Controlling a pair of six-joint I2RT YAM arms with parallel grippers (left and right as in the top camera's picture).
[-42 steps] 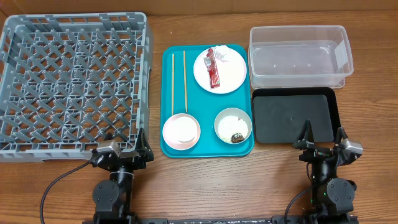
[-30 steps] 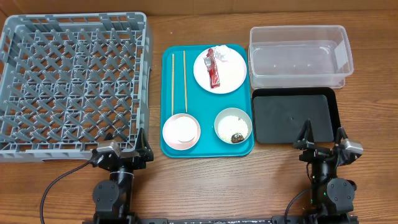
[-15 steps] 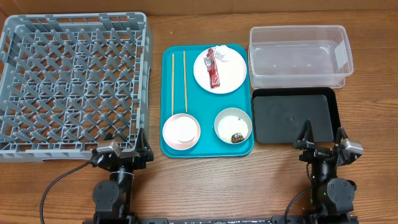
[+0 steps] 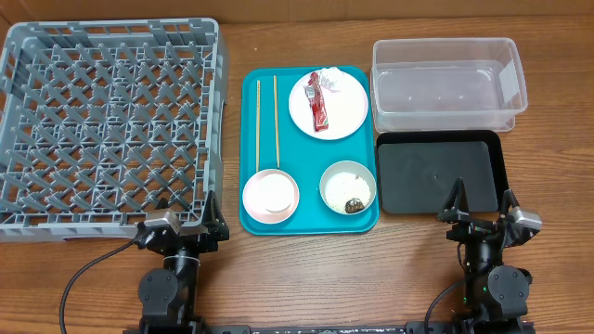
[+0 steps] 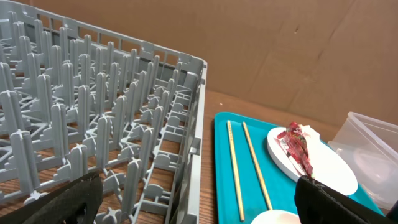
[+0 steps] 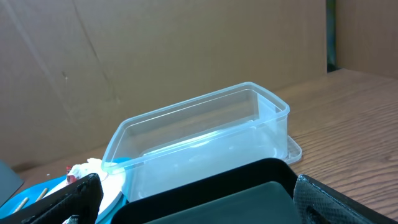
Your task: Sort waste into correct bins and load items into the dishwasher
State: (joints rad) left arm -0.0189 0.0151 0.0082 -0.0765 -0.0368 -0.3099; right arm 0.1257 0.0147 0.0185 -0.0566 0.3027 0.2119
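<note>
A teal tray point(image 4: 251, 139) holds a white plate point(image 4: 342, 111) with a red wrapper point(image 4: 317, 102) and white tissue point(image 4: 343, 83), two chopsticks point(image 4: 266, 121), a pale bowl point(image 4: 271, 196), and a bowl of rice with a brown lump point(image 4: 348, 188). The grey dish rack point(image 4: 107, 121) stands at left, also in the left wrist view point(image 5: 93, 124). The clear tub point(image 4: 447, 83) and black tray point(image 4: 441, 172) are at right, and in the right wrist view point(image 6: 199, 149). My left gripper point(image 4: 181, 227) is open near the rack's front corner. My right gripper point(image 4: 483, 215) is open at the black tray's front edge.
Brown cardboard walls stand behind the table in both wrist views. Bare wooden table runs along the front, between the two arm bases, and to the right of the tub. Black cables trail from each arm base at the front edge.
</note>
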